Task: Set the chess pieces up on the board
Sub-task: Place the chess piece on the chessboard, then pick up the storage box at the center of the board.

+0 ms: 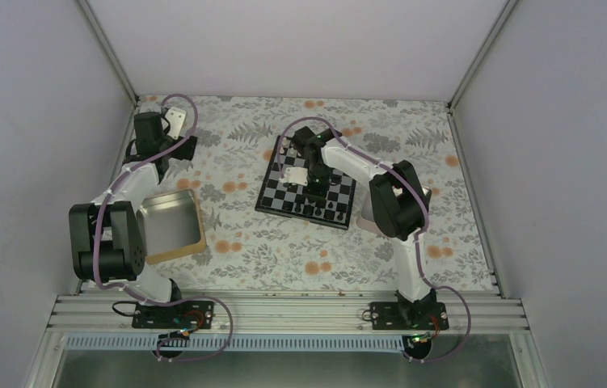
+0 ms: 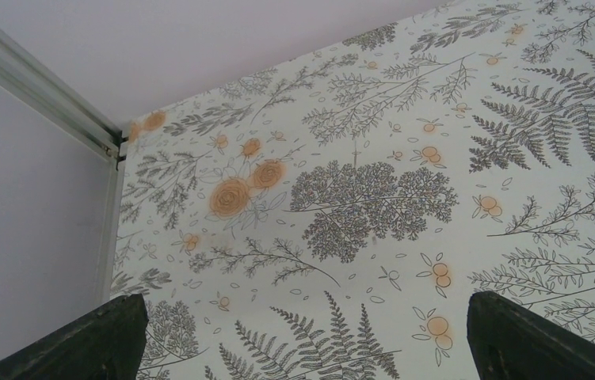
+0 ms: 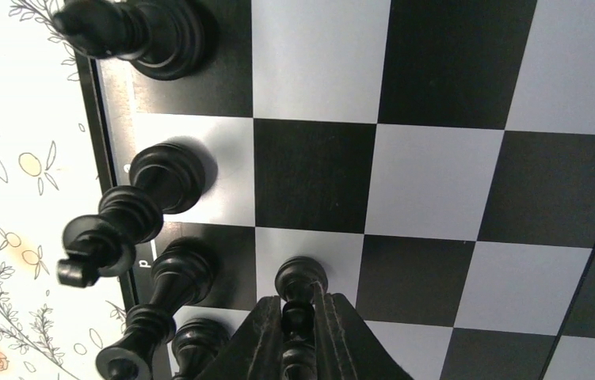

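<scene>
The board [image 1: 271, 194] lies at mid-table, turned a little. My right gripper [image 1: 314, 176] hangs over it. In the right wrist view the gripper [image 3: 298, 315] is shut on a black pawn [image 3: 300, 279], whose base rests on a white square [image 3: 333, 249] one column in from the board's left edge. Several other black pieces stand along that edge, among them one at the top [image 3: 155, 36], a tall one [image 3: 131, 210] and another lower down [image 3: 169, 289]. My left gripper [image 1: 184, 148] is open and empty at the far left, over bare cloth [image 2: 302, 348].
A gold-rimmed tin [image 1: 172, 226] lies beside the left arm. Another tin [image 1: 363, 220] is mostly hidden under the right arm's elbow. The flowered cloth [image 1: 284, 250] covers the table. Walls and metal posts close in the back and both sides.
</scene>
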Robot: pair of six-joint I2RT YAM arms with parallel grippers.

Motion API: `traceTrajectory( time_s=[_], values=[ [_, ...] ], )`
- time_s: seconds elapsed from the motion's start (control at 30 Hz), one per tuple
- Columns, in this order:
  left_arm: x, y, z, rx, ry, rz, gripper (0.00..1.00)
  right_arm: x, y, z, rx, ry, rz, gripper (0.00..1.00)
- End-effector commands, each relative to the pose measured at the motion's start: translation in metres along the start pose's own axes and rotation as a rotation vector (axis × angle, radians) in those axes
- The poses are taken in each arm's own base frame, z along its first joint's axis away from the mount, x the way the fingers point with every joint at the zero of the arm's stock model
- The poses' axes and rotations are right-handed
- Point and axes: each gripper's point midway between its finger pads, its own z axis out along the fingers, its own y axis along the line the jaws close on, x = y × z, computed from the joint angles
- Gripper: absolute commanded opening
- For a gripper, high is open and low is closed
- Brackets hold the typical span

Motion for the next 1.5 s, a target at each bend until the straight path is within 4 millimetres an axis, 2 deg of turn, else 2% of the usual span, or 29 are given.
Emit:
traceTrajectory(
  time_s=[0.0, 0.17, 0.3, 0.4, 0.53, 0.6, 0.7, 0.87, 1.0, 1.13, 1.3, 1.4, 1.47],
  values=[
    [-0.007, 0.004, -0.004, -0.005, -0.036, -0.013, 1.00, -0.002, -0.008, 0.004, 0.013, -0.009, 0.004, 0.15],
    [-0.007, 0.004, -0.004, -0.005, -0.036, -0.013, 1.00, -0.004, -0.010, -0.003, 0.030, -0.020, 0.005, 0.29],
    [-0.008, 0.005, -0.006, -0.007, -0.039, -0.014, 1.00, -0.002, -0.014, -0.019, 0.065, -0.036, 0.020, 0.35],
    [-0.009, 0.006, -0.007, -0.008, -0.042, -0.015, 1.00, 0.002, -0.023, -0.040, 0.115, -0.058, 0.042, 0.36],
    [-0.014, 0.008, -0.011, -0.011, -0.053, -0.017, 1.00, 0.015, -0.042, -0.082, 0.215, -0.103, 0.097, 0.39],
    [-0.016, 0.008, -0.012, -0.010, -0.056, -0.018, 1.00, 0.030, -0.054, -0.105, 0.265, -0.127, 0.140, 0.41],
    [-0.017, 0.008, -0.013, -0.010, -0.059, -0.017, 1.00, 0.065, -0.074, -0.131, 0.337, -0.147, 0.239, 0.43],
    [-0.024, 0.007, -0.017, 0.003, -0.073, -0.015, 1.00, 0.142, -0.103, -0.147, 0.411, -0.158, 0.414, 0.44],
    [-0.049, 0.004, -0.025, 0.020, -0.111, 0.027, 1.00, 0.188, -0.115, -0.152, 0.440, -0.208, 0.533, 0.45],
    [-0.099, -0.012, -0.034, 0.068, -0.162, 0.135, 1.00, 0.222, -0.130, -0.153, 0.486, -0.270, 0.662, 0.49],
    [-0.167, -0.056, -0.051, 0.149, -0.231, 0.295, 1.00, 0.237, -0.125, -0.138, 0.443, -0.313, 0.719, 0.49],
    [-0.186, -0.077, -0.057, 0.186, -0.256, 0.323, 1.00, 0.241, -0.113, -0.123, 0.409, -0.275, 0.702, 0.48],
    [-0.185, -0.086, -0.056, 0.190, -0.261, 0.324, 1.00, 0.247, -0.110, -0.115, 0.418, -0.241, 0.698, 0.48]
  ],
)
